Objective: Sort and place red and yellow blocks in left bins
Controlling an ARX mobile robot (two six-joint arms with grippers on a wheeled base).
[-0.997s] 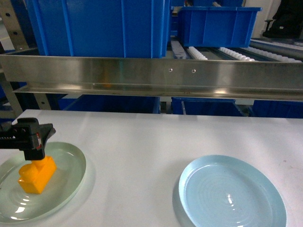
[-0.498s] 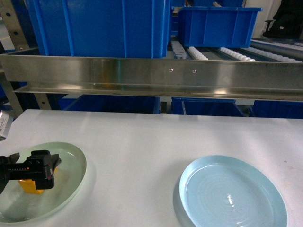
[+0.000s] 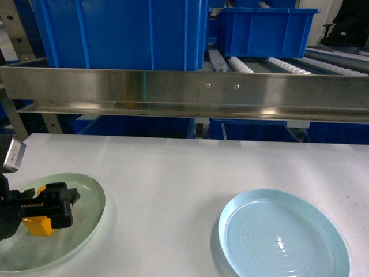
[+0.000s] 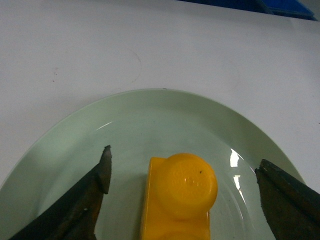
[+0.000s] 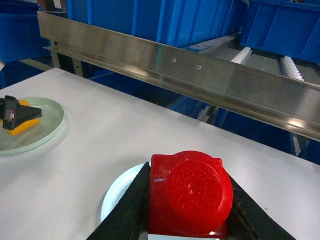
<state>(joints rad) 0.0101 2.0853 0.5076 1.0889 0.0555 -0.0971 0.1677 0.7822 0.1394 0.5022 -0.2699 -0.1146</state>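
The yellow block (image 4: 177, 197) lies on the pale green plate (image 3: 86, 190), toward the plate's near-left side, studs up. The left gripper (image 4: 182, 172) hangs low over the plate with its jaws spread wide, one on each side of the block and neither touching it. The red block (image 5: 189, 192) is clamped between the jaws of the right gripper (image 5: 187, 200), held above the pale blue plate (image 3: 253, 208), which sits to the right of the green plate on the white tabletop (image 3: 173, 167). The blue bins (image 3: 121, 32) stand behind the steel rail (image 3: 184, 92), well beyond the green plate.

Both blocks look like rigid, glossy plastic: likely light and unbreakable, but slick, and the smooth plate under the yellow one could let it skate if nudged from one side. The best hold on it seems to be across its two long flat flanks, below the studs, with the jaws closing squarely so it does not twist out. The rounded studs would give a poor grip
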